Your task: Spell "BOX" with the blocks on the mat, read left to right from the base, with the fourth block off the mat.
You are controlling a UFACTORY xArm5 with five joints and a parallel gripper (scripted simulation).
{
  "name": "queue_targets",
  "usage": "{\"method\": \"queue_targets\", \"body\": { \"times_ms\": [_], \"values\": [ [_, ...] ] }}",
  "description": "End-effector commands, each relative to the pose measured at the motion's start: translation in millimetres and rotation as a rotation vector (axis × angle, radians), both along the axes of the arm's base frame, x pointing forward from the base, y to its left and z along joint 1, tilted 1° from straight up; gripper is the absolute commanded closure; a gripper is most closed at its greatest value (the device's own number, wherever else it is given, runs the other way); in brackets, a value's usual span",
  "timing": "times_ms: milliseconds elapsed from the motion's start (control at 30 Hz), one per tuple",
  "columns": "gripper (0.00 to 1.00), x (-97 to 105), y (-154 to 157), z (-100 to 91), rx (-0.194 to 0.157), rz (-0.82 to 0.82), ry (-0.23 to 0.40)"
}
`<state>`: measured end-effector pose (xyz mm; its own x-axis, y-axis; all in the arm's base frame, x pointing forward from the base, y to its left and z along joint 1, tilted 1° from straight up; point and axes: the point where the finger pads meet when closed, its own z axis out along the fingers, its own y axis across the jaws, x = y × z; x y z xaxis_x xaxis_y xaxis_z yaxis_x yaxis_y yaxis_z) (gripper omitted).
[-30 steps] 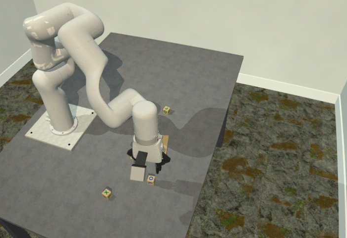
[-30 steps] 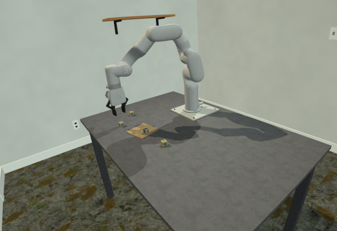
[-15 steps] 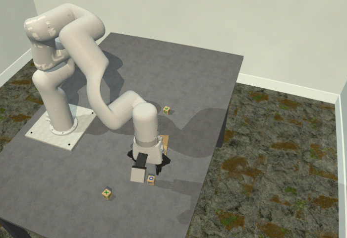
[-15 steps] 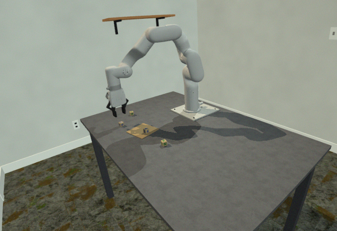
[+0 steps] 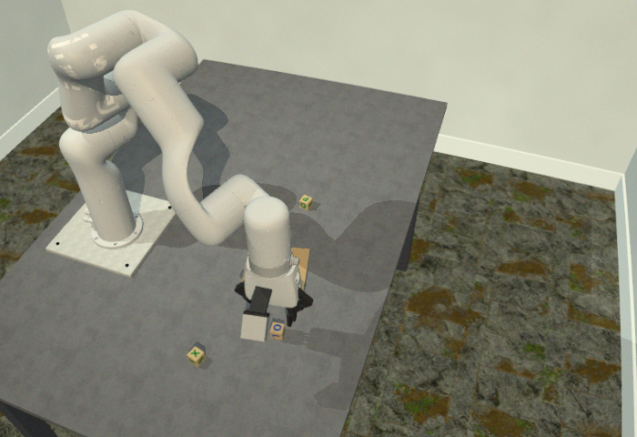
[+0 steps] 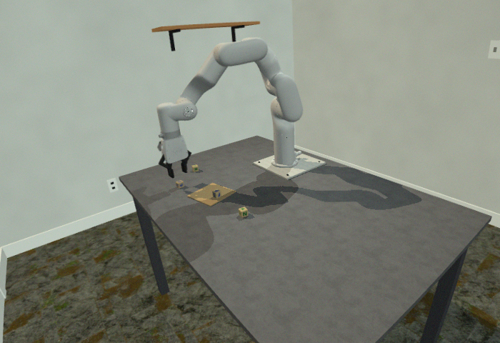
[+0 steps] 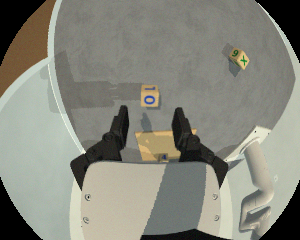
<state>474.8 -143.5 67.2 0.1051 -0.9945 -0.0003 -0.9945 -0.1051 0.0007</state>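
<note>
O block [image 5: 277,330] [image 6: 180,184] [image 7: 150,96] sits on the table [image 5: 216,319] [image 6: 339,242] [image 7: 190,30], off the mat [image 5: 303,259] [image 6: 204,195] [image 7: 152,142], its O facing up. The gripper [image 5: 275,315] [image 6: 178,174] [image 7: 151,115] hangs above the table, fingers moderately spread with nothing between them. The step in hand looks like lining up to fetch the O; next, it likely needs centring over the block, lowering and closing squarely — the letter's turn matters at placing.

Blocks number four: the O block, the X block [image 5: 196,355] [image 6: 195,167] [image 7: 239,58], the N-sided block [image 5: 305,202] [image 6: 243,212], and the blue-lettered block [image 6: 216,194] [image 7: 163,157], probably the B. One mat, one gripper; one block on the mat, three off it — so O and X remain to be placed.
</note>
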Motion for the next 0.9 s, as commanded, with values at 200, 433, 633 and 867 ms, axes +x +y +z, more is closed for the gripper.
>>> {"method": "queue_targets", "body": {
  "times_ms": [200,433,633,867],
  "values": [
    [0.37,2,0,-13.3,-0.001,0.000,-0.004],
    [0.37,2,0,-20.0,-0.001,0.000,-0.004],
    [0.37,2,0,-22.6,-0.001,0.000,-0.004],
    [0.37,2,0,-23.1,-0.001,0.000,-0.004]
  ]
}}
